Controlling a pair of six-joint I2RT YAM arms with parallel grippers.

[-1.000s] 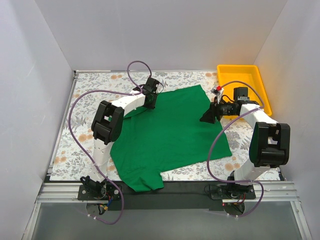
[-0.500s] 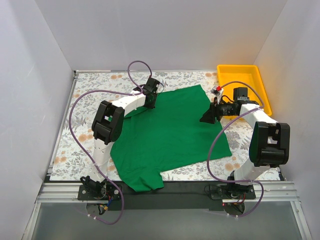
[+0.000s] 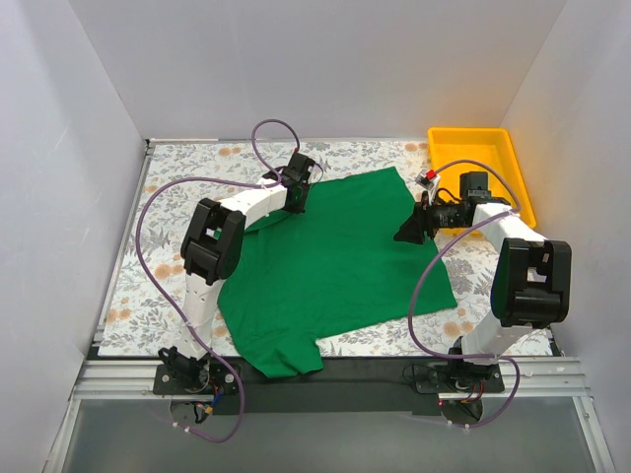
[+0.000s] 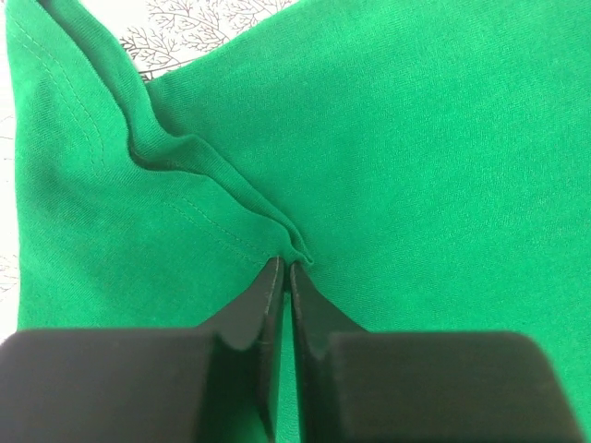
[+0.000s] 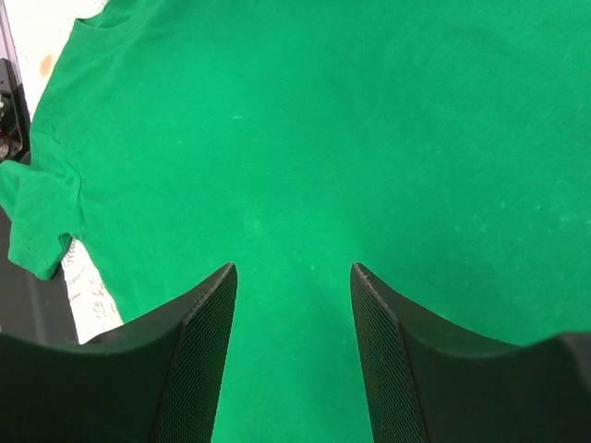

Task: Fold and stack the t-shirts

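The green soft cloth t-shirt lies spread on the floral worktop. I judge it light, limp, best gripped at hems. My left tool pinches a ridge of it; my right tool hangs wide above.

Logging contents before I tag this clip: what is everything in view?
t-shirt: one, green, spread across the middle of the table, one sleeve over the near edge.
tray: one, yellow, far right corner, nothing visible in it.
table: one, white floral-patterned top, under the shirt.
walls: three, white, at the left, back and right.
cables: two, purple, one looping off each arm.
left arm, right arm: white and black.
left pincer: black, closed on a shirt ridge.
right pincer: black, open over the shirt's right side.
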